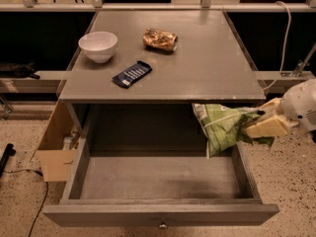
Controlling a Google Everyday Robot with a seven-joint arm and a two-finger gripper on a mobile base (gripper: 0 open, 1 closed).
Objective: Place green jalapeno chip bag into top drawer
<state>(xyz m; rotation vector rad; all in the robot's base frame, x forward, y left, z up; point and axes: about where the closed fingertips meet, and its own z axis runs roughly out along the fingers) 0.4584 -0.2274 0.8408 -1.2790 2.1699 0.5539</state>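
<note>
The green jalapeno chip bag [222, 126] is a crumpled light-green foil bag with white patches. It hangs just below the tabletop edge, above the right rear of the open top drawer [163, 214]. My gripper [260, 121] comes in from the right and is shut on the bag's right end. The drawer is pulled fully out, with a small round knob at the centre of its front, and nothing lies inside it.
On the grey tabletop [207, 68] stand a white bowl [98, 45], a brown-gold can on its side and a flat dark-blue packet [132, 74]. A cardboard box [55, 144] sits on the floor to the left of the drawer. A cable [282, 43] hangs at the right.
</note>
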